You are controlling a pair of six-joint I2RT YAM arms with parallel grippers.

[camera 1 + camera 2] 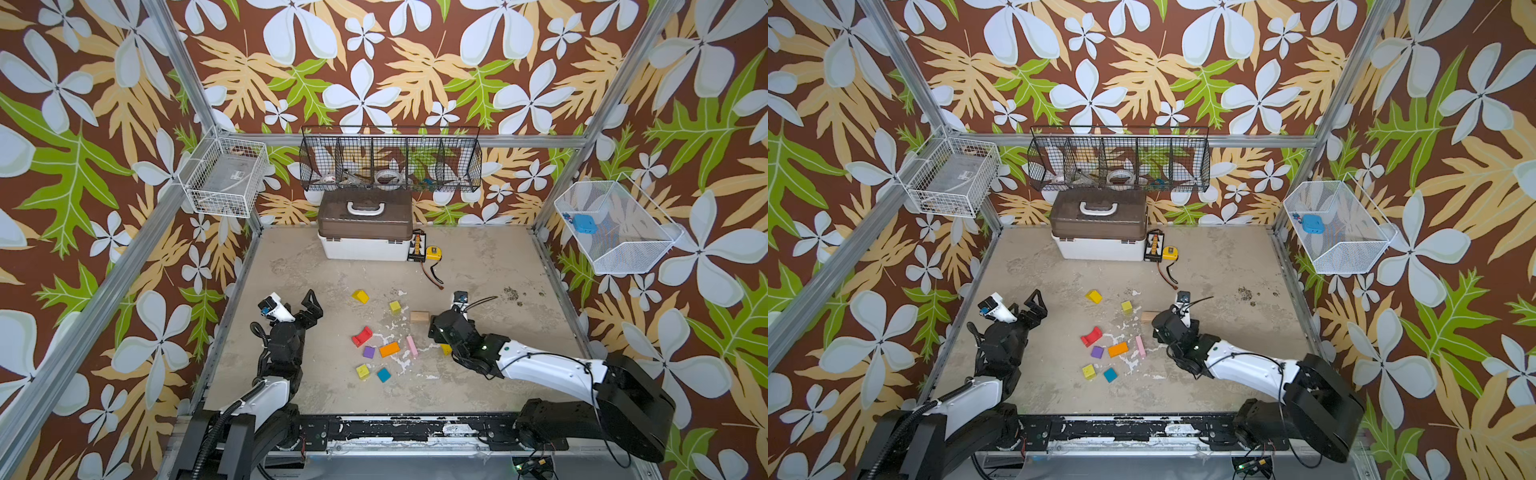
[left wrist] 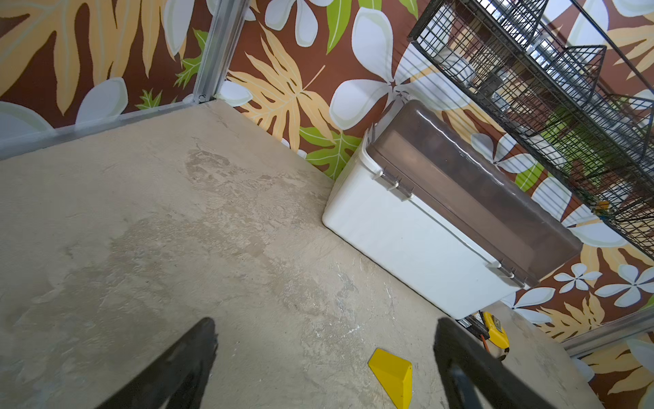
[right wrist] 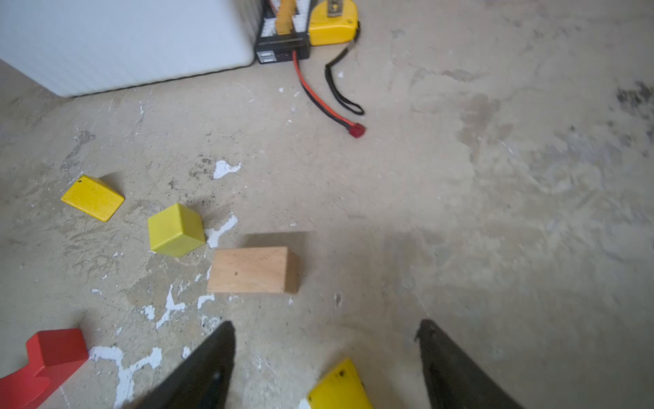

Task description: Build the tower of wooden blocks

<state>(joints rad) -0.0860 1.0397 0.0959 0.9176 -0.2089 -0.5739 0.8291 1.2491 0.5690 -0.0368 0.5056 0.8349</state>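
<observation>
While straddling small yellow painted wood block (image 3: 338, 386) with right gripper (image 3: 325, 323) wide open, treat as light, rigid, slick; pinch flat opposite faces; left gripper (image 2: 325, 320) likewise open.

Right gripper (image 3: 325, 325) spread wide over a yellow block (image 3: 338, 386) on the scuffed table (image 3: 495, 212).

The two dark fingers (image 3: 208, 368) stand well apart, and the yellow block lies on the table between them with a gap on either side, touched by neither. Just beyond the fingertips lies a plain wood block (image 3: 253, 271) on its broad face. A yellow-green cube (image 3: 175, 230) sits close beside it, apart, and a yellow wedge (image 3: 92, 198) lies further off. A red arch (image 3: 46, 357) is cut off by the frame's edge. At the far side stands a white box (image 3: 124, 42), with a black board (image 3: 283, 46) beside it and a yellow tape measure (image 3: 332, 24) against the board. A red-and-black cable (image 3: 318, 102) and a black strap (image 3: 339, 88) trail from them. White flecks mark the table around the blocks.
</observation>
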